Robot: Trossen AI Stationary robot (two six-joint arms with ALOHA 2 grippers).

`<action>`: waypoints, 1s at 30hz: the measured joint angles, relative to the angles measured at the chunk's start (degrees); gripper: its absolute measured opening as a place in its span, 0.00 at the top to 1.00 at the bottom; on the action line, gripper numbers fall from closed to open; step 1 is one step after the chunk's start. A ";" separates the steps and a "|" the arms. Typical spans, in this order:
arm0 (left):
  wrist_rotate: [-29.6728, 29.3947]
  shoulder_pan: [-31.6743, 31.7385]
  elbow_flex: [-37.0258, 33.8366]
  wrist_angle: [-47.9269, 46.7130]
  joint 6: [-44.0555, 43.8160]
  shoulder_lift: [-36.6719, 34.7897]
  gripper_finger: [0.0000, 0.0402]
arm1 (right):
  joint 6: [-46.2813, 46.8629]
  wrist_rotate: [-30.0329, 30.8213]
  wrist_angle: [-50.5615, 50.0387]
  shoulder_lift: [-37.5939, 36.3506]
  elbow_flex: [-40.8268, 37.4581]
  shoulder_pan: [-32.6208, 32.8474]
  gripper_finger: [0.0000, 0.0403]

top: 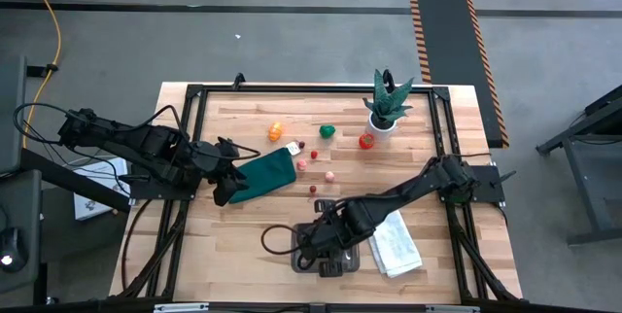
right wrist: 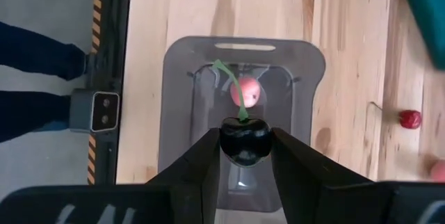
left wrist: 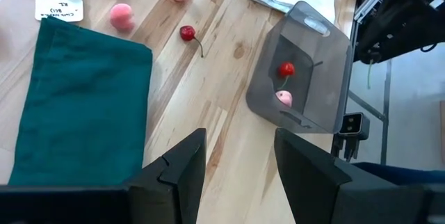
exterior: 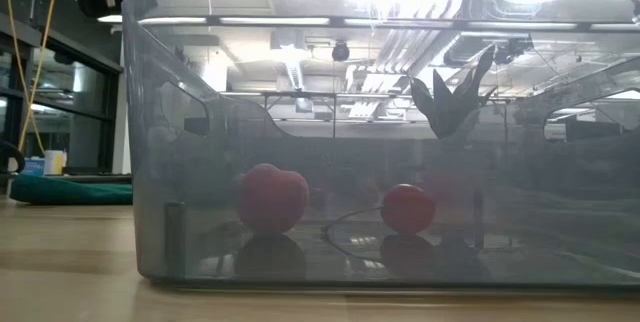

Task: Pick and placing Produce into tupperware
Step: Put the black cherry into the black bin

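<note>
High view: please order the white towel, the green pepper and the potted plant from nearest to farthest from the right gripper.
Measured from the right gripper, above the container:
1. White towel, just beside it.
2. Green pepper, mid-table, farther back.
3. Potted plant, at the back edge.

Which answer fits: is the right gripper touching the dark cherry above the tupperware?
Touching. The right wrist view shows the right gripper with both fingers pressed against the sides of the dark cherry, no gap either side, above the tupperware.
</note>
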 joint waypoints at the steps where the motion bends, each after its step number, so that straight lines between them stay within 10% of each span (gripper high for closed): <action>1: 0.00 0.01 0.00 0.00 -0.02 0.00 0.60 | 0.04 0.00 0.33 -0.01 -0.44 0.03 0.75; 30: 1.40 0.00 0.00 0.12 -0.67 -0.01 0.60 | 1.51 0.95 5.23 -0.08 -6.35 1.47 0.75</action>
